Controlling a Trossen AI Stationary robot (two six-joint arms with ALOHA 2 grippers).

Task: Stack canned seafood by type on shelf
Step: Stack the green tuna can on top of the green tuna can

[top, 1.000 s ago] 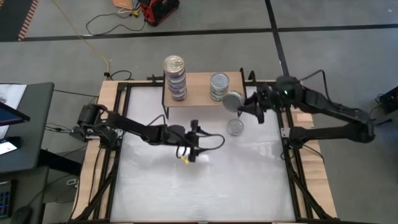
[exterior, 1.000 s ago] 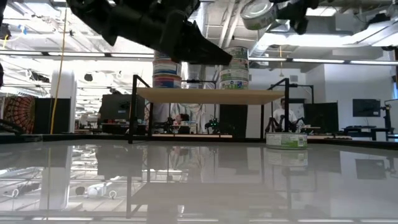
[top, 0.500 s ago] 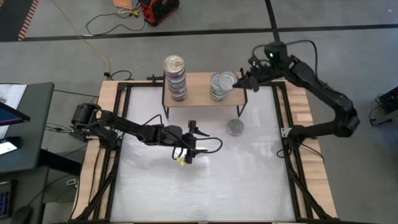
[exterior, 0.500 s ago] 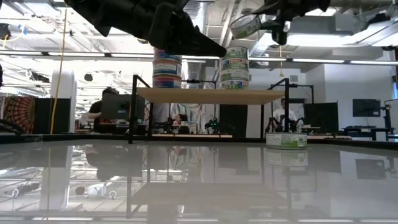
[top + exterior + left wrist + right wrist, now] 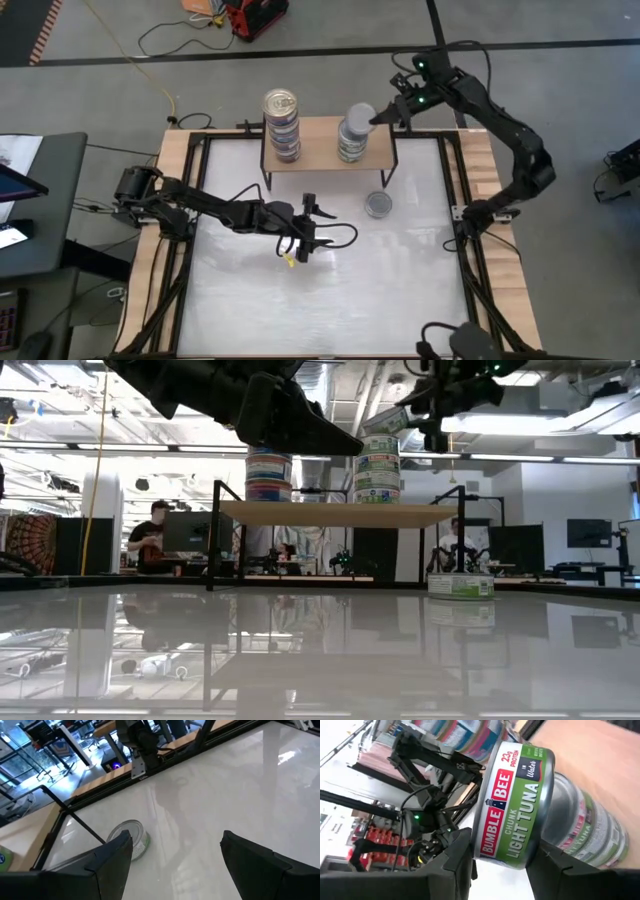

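The right hand (image 5: 383, 117) has carried its tuna tin (image 5: 358, 117) up over the silver stack (image 5: 351, 142) on the shelf (image 5: 320, 150), clenched on its rim. Rigid, slick, light: grip the sidewall. Left hand (image 5: 306, 243), released, waits in front of the shelf above the worktop (image 5: 400, 290).

The high view looks straight down on the whole tabletop (image 5: 330, 300). The low view looks level across it. Both share the shelf (image 5: 322, 150) at upper centre; wrist views sit close.
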